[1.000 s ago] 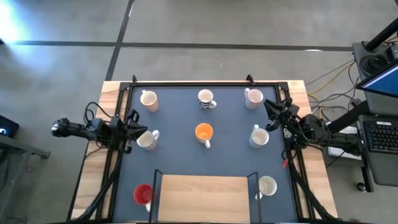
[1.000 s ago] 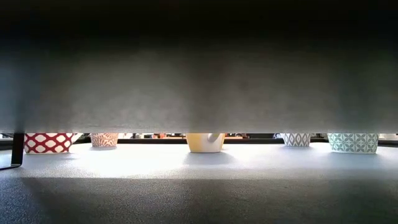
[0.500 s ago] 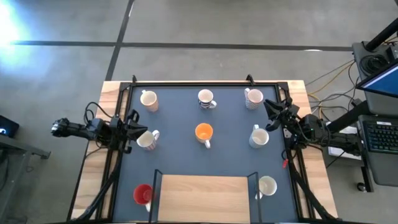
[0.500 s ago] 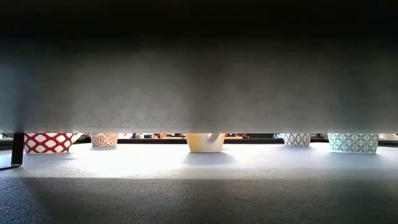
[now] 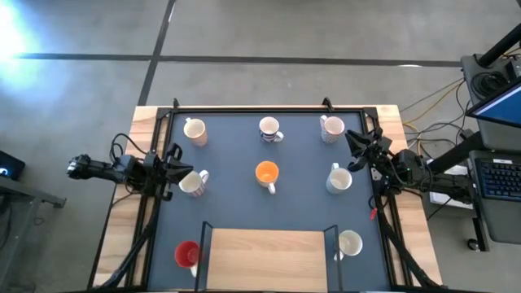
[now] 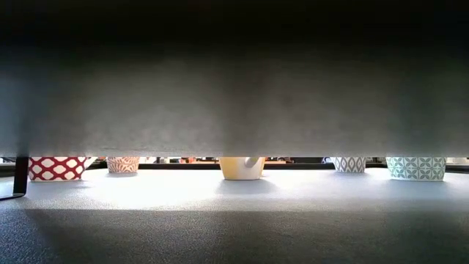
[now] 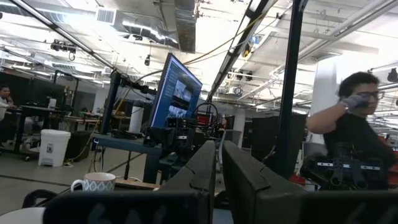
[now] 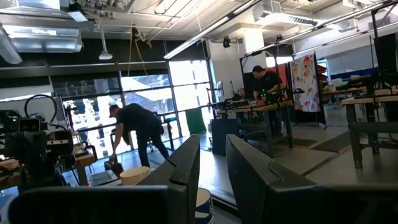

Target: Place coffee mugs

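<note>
In the high view several mugs stand upright on the dark mat: cream ones [image 5: 194, 129], [image 5: 331, 128], [image 5: 192, 182], [image 5: 339, 179], [image 5: 350, 242], a striped one [image 5: 269, 129], an orange one [image 5: 267, 173] at the middle and a red one [image 5: 186, 253] near the near-left corner. My left gripper [image 5: 173, 165] hovers at the mat's left edge beside the left-middle cream mug, its fingers [image 7: 219, 163] almost together and empty. My right gripper [image 5: 356, 142] hovers at the right edge between two cream mugs, its fingers [image 8: 212, 163] slightly apart and empty.
A raised wooden board [image 5: 267, 256] on dark posts stands at the near edge and blocks most of the low view, where only mug bases [image 6: 242, 168] show beneath it. A black frame rail [image 5: 244, 110] borders the mat. People [image 7: 354, 118] stand in the room beyond.
</note>
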